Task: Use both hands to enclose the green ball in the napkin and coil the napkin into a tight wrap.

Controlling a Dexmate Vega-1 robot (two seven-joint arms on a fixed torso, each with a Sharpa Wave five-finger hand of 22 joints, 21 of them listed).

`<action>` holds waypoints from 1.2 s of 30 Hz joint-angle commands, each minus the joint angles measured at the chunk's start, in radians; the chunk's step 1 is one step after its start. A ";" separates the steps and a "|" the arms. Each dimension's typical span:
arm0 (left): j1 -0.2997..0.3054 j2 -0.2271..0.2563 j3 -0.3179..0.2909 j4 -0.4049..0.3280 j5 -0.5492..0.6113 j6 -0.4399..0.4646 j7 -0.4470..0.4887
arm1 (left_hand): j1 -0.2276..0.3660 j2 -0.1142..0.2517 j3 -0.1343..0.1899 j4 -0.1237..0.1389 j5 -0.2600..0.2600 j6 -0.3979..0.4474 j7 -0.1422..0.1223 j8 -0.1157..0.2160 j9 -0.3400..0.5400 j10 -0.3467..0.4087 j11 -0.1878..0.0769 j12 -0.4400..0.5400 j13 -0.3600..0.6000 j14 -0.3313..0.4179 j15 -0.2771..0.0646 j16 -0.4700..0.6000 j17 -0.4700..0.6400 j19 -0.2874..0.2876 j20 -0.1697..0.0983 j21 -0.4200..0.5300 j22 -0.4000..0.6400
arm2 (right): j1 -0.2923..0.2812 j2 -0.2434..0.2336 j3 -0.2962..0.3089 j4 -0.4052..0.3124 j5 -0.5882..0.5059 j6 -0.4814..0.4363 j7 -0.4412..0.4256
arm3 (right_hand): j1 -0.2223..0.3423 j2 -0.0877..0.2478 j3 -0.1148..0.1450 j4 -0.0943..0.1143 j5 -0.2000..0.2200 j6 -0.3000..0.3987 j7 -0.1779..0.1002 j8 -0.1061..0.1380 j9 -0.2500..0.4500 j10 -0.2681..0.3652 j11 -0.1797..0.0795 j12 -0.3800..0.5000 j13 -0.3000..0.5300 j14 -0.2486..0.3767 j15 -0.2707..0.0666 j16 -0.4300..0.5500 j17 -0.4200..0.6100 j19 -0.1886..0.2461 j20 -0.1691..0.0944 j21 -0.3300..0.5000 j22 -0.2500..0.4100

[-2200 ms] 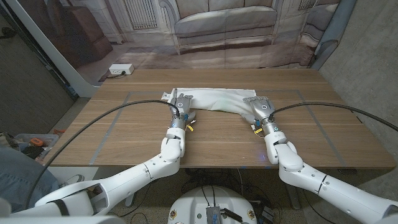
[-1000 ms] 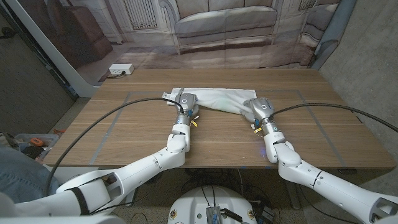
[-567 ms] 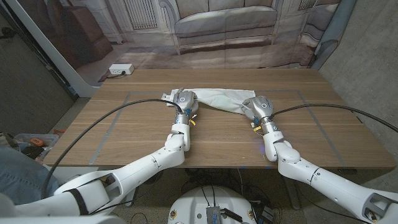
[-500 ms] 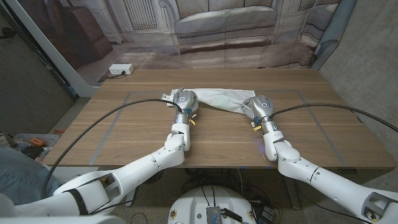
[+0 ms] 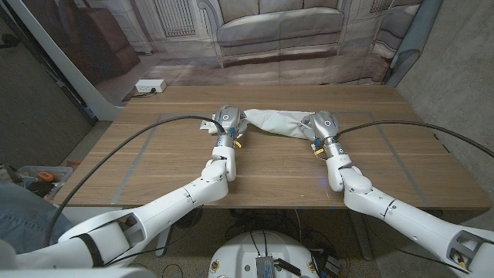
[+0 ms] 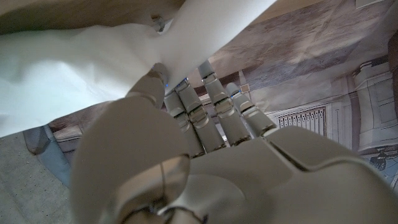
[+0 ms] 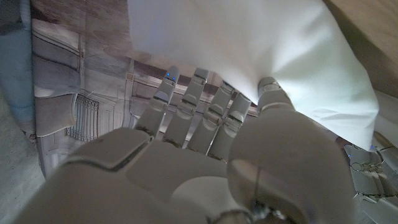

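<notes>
- Head view: the white napkin (image 5: pixel 276 121) lies bunched in a long roll across the far middle of the wooden table (image 5: pixel 154 166), sagging a little between the two hands.
- Head view: the left hand (image 5: pixel 228 119) sits at the napkin's left end, fingers curled over the cloth; the right hand (image 5: pixel 322 123) sits at its right end, likewise closed over the cloth. Both arms reach in from the near corners, each trailing a black cable (image 5: pixel 147 137).
- Head view: the green ball cannot be made out; whether it lies inside the roll cannot be told.
- Head view: a faint taped outline (image 5: pixel 130 166) marks the tabletop, a small white box (image 5: pixel 150 86) sits on the table's far left corner, and a sofa backdrop (image 5: pixel 278 27) hangs behind.
- Left wrist view: the left hand (image 6: pixel 186 155) has the napkin (image 6: pixel 81 74) pinched between its thumb and fingers (image 6: pixel 214 106), the cloth bunched tight where they meet and spreading wide beyond.
- Right wrist view: the right hand (image 7: pixel 205 155) pinches the napkin (image 7: pixel 261 50) between thumb and fingers (image 7: pixel 233 109); the cloth fans out smooth past the fingertips, with the table's wood (image 7: pixel 373 25) showing beyond it.
</notes>
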 commanded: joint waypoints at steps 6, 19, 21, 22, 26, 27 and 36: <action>-0.047 0.000 -0.017 -0.084 0.003 0.087 -0.142 | -0.020 -0.001 0.016 0.004 -0.003 0.031 0.043 -0.013 0.001 0.022 0.001 -0.007 0.001 0.031 -0.067 -0.002 0.000 0.041 -0.014 0.006 0.001 | 0.104 0.034 -0.038 -0.019 -0.054 -0.109 0.194 | 0.008 0.009 0.014 0.001 -0.019 0.014 0.002 0.002 0.000 0.011 -0.001 -0.015 0.002 -0.001 -0.066 -0.010 0.004 -0.037 -0.029 -0.008 0.005; -0.129 -0.039 -0.044 -0.035 -0.084 0.120 -0.248 | -0.034 -0.004 0.021 0.010 -0.003 0.030 0.047 -0.026 0.001 0.023 0.002 -0.013 0.001 0.043 -0.067 -0.005 0.000 0.046 -0.007 0.005 0.003 | 0.161 0.076 -0.067 -0.017 -0.071 -0.176 0.273 | 0.005 0.011 0.016 0.003 -0.026 0.015 0.002 0.001 -0.001 0.010 -0.001 -0.019 0.002 -0.002 -0.066 -0.011 0.004 -0.051 -0.037 -0.008 0.006; -0.137 -0.042 -0.045 -0.029 -0.098 0.122 -0.254 | -0.035 -0.004 0.022 0.010 -0.003 0.030 0.048 -0.027 0.001 0.023 0.002 -0.014 0.000 0.044 -0.067 -0.006 -0.001 0.047 -0.007 0.005 0.003 | 0.166 0.078 -0.071 -0.014 -0.072 -0.183 0.281 | 0.005 0.010 0.016 0.003 -0.028 0.015 0.002 0.001 -0.001 0.010 -0.001 -0.020 0.002 -0.003 -0.066 -0.012 0.004 -0.052 -0.037 -0.008 0.006; -0.150 -0.049 -0.051 -0.014 -0.116 0.124 -0.268 | -0.036 -0.004 0.023 0.011 -0.003 0.028 0.049 -0.029 0.001 0.023 0.002 -0.014 0.000 0.045 -0.066 -0.006 -0.001 0.047 -0.007 0.004 0.003 | 0.179 0.086 -0.078 -0.007 -0.075 -0.192 0.300 | 0.005 0.010 0.016 0.003 -0.028 0.015 0.002 0.001 -0.001 0.010 -0.001 -0.020 0.002 -0.004 -0.066 -0.012 0.004 -0.053 -0.037 -0.008 0.006; -0.187 -0.054 -0.049 0.015 -0.158 0.126 -0.313 | -0.037 -0.005 0.025 0.010 -0.003 0.028 0.050 -0.032 0.002 0.022 0.002 -0.016 0.000 0.045 -0.067 -0.007 -0.001 0.048 -0.004 0.004 0.004 | 0.213 0.106 -0.096 0.020 -0.076 -0.215 0.345 | 0.004 0.010 0.017 0.003 -0.030 0.015 0.002 0.000 -0.001 0.010 0.000 -0.021 0.002 -0.005 -0.066 -0.013 0.003 -0.055 -0.037 -0.008 0.006; -0.195 -0.055 -0.048 0.022 -0.168 0.125 -0.323 | -0.038 -0.005 0.026 0.011 -0.002 0.028 0.051 -0.034 0.002 0.022 0.002 -0.017 0.000 0.045 -0.067 -0.008 -0.001 0.048 -0.003 0.004 0.004 | 0.221 0.110 -0.098 0.027 -0.072 -0.216 0.353 | 0.004 0.010 0.017 0.003 -0.030 0.015 0.002 0.000 -0.001 0.010 -0.001 -0.021 0.002 -0.006 -0.066 -0.013 0.003 -0.056 -0.037 -0.008 0.006; -0.272 -0.078 -0.041 0.103 -0.259 0.135 -0.393 | -0.041 -0.005 0.032 0.011 -0.002 0.028 0.054 -0.041 0.002 0.019 0.002 -0.021 0.001 0.047 -0.065 -0.010 -0.001 0.045 0.001 0.001 0.005 | 0.280 0.136 -0.114 0.098 -0.025 -0.217 0.398 | 0.002 0.010 0.018 0.003 -0.035 0.016 0.002 0.000 -0.002 0.010 -0.001 -0.023 0.002 -0.010 -0.066 -0.014 0.003 -0.064 -0.038 -0.007 0.006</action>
